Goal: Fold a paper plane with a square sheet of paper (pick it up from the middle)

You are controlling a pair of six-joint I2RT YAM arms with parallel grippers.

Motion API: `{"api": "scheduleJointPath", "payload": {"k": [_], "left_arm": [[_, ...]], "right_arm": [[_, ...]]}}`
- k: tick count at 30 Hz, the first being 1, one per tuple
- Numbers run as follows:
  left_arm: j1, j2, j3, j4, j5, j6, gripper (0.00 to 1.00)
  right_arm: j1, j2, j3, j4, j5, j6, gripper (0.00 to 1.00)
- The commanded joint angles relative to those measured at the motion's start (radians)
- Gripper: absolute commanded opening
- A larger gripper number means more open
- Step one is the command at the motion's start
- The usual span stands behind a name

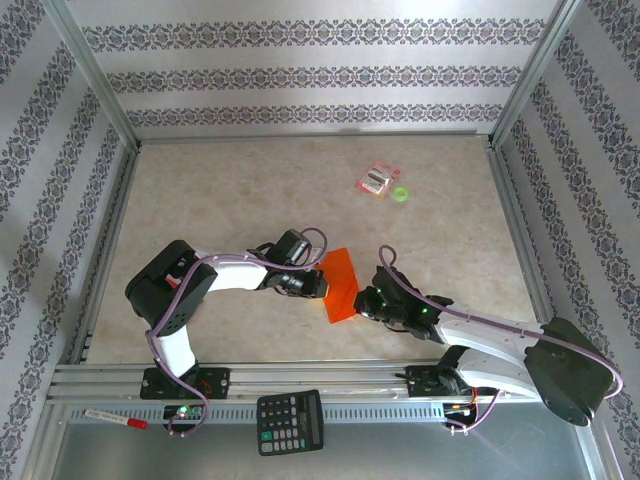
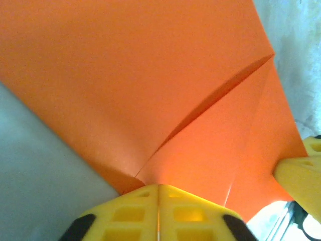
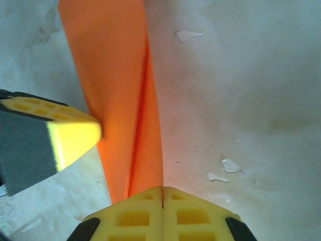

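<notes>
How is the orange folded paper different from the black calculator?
The orange folded paper is bright and creased; the black calculator is dark and covered in buttons. The paper is slanted over the beige tabletop; the calculator sits on the grey metal ledge. The paper is longer than wide.

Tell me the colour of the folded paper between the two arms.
Bright orange, plain: the folded paper shows best in the left wrist view.

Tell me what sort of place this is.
Probably a robot test cell, not a home: aluminium frame posts carry patterned wall panels around a tabletop. The left arm and right arm are bolted to a rail at its near edge, both at an orange paper.
</notes>
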Motion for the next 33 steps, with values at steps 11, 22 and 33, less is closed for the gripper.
{"api": "scheduleJointPath", "payload": {"k": [11,22,33], "left_arm": [[0.175,-0.363,-0.017,-0.053,0.042,-0.116,0.49],[0.363,-0.490,-0.105,-0.168,-0.032,-0.084,0.50],[0.346,-0.424,-0.123,-0.104,0.071,-0.188,0.37]], "right_arm": [[-0.062,-0.042,0.484,-0.769,0.237,-0.588,0.00],[0.274,0.382,0.654,-0.675,0.217,-0.573,0.00],[0.308,0.416,0.478,-0.238,0.016,-0.488,0.03]]}}
